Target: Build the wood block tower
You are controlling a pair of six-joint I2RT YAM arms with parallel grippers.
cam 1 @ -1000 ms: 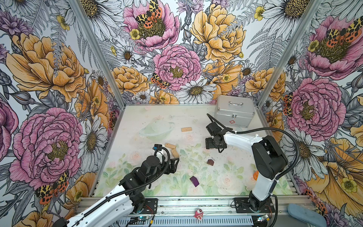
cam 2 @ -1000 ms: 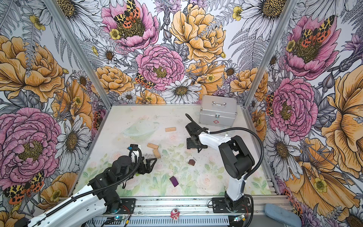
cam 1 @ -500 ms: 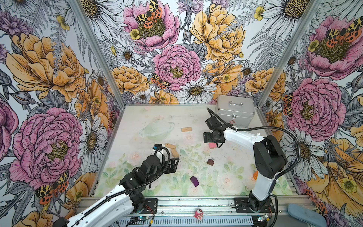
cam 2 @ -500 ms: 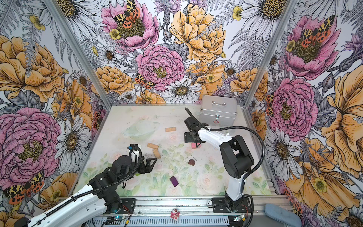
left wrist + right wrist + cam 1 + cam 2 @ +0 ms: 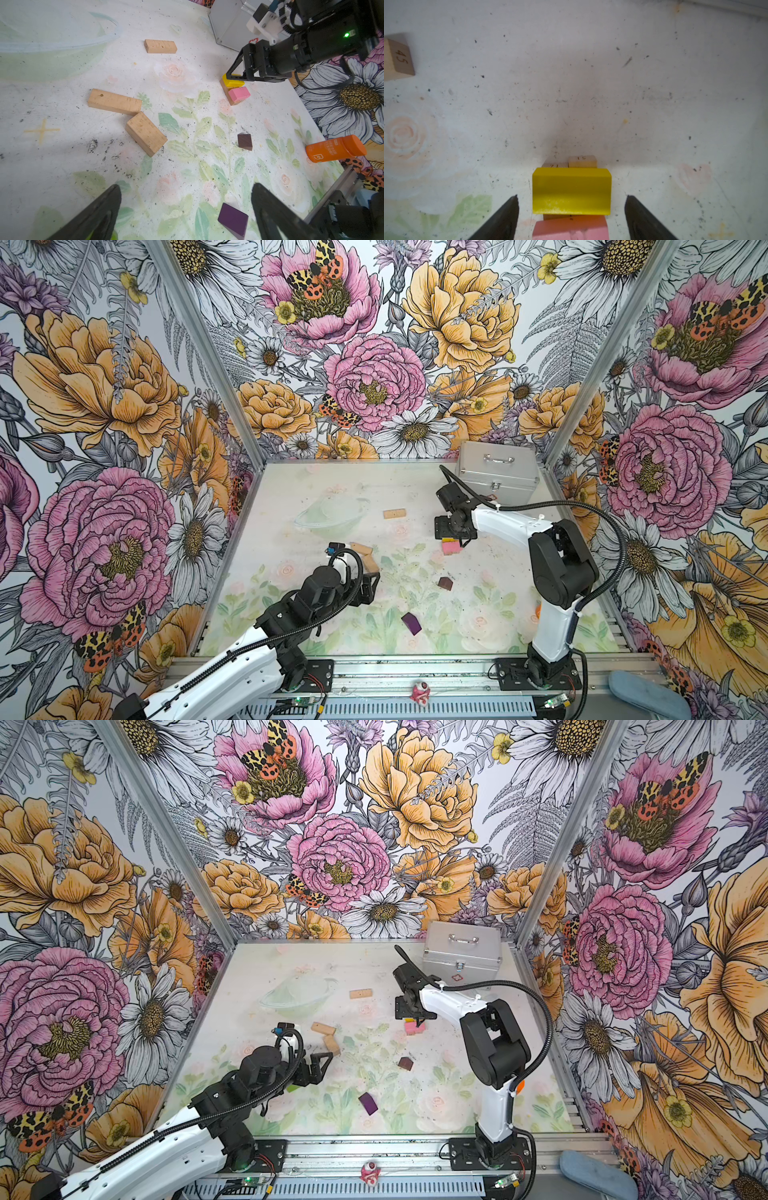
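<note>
Right wrist view: the tower (image 5: 583, 218), near the case (image 5: 496, 472) right of the table's middle, is a yellow brick (image 5: 572, 191) and a pink brick (image 5: 571, 230) laid across tan bricks (image 5: 582, 162). The right gripper (image 5: 571, 197) is spread astride the yellow brick, touching neither side. Jaws closing off-centre could shove it askew, off its supports or into the pink brick. The left gripper (image 5: 186, 186) hangs spread and empty, well apart, near the purple brick (image 5: 232, 220).

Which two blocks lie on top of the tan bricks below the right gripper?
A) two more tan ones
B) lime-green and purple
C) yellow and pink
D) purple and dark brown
C: the yellow block and the pink block rest side by side across the tan bricks, under the open right gripper.
</note>
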